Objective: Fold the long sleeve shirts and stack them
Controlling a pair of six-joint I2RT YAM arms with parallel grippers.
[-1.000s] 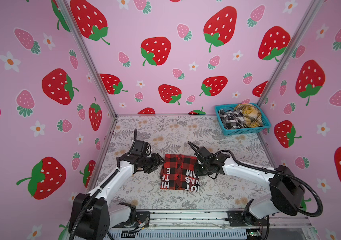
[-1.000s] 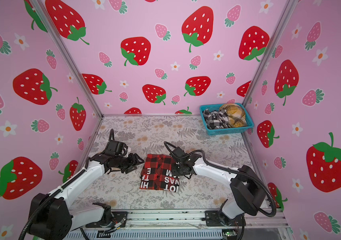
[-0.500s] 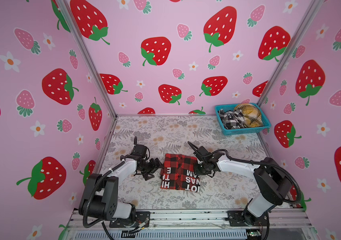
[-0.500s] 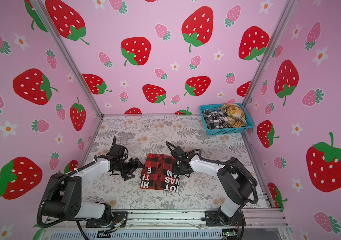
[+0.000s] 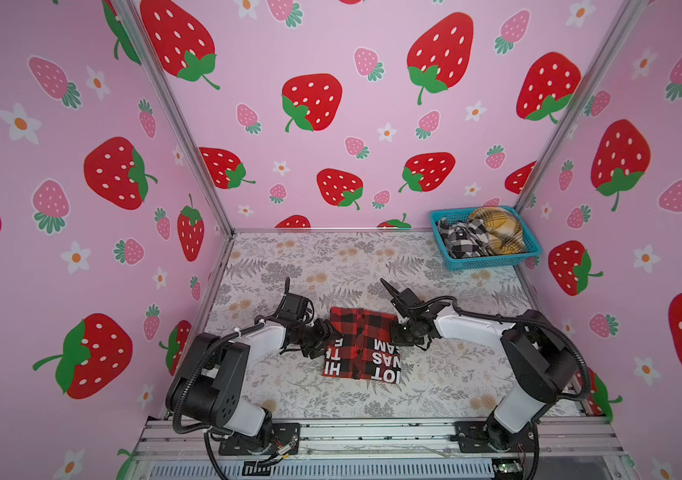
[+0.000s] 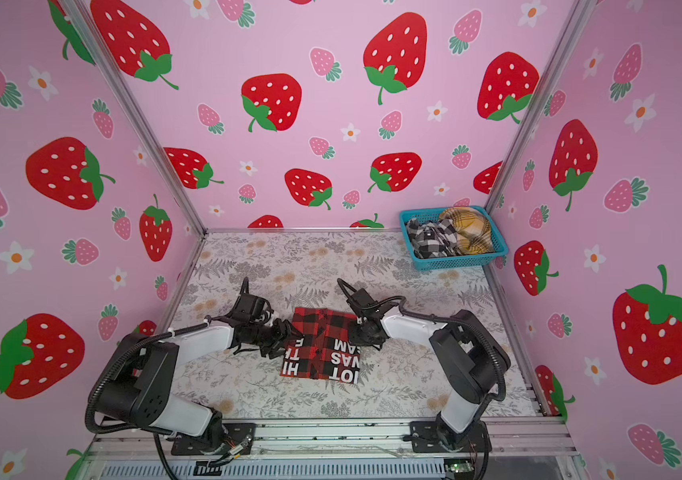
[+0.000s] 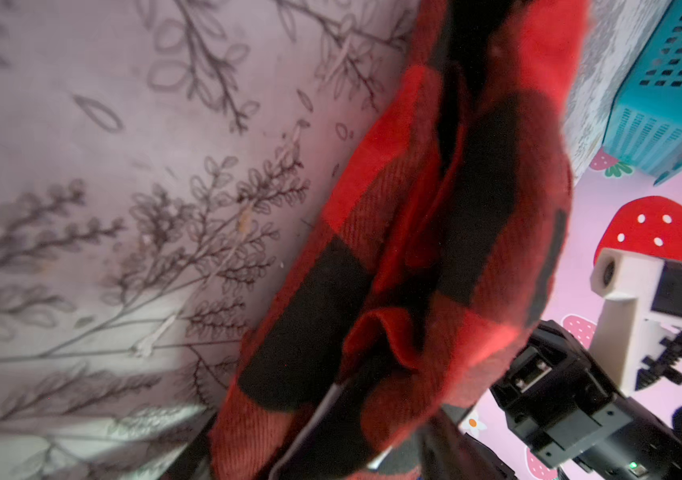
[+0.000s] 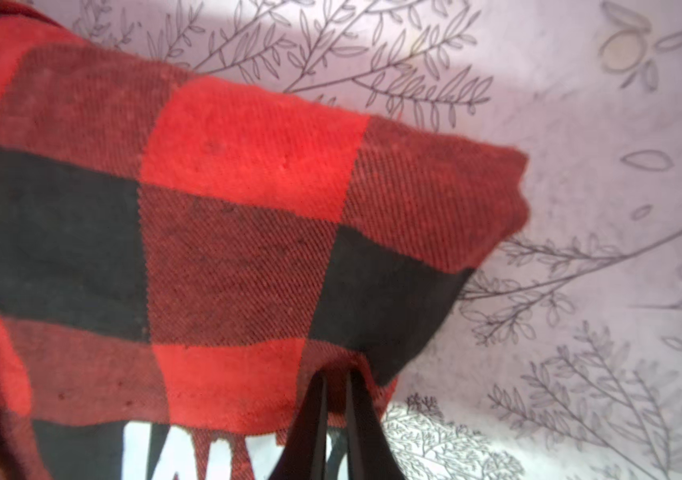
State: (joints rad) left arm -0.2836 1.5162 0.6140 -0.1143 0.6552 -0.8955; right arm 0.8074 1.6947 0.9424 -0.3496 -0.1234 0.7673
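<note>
A red-and-black check shirt lies folded at the table's middle, with white letters on its near half. My left gripper is at its left edge. In the left wrist view the fingers show as dark blurred shapes at the bottom, open on either side of the red cloth. My right gripper is shut on the shirt's right edge. A black-and-white shirt and a mustard-yellow shirt lie bunched in the basket.
The teal mesh basket stands in the back right corner against the pink walls. The right arm's wrist camera housing shows past the shirt in the left wrist view. The metal rail runs along the front edge.
My left gripper has moved right, onto the shirt's left edge, and its arm has folded back. The right gripper has stayed on the right edge, with its arm's elbow drawn in.
</note>
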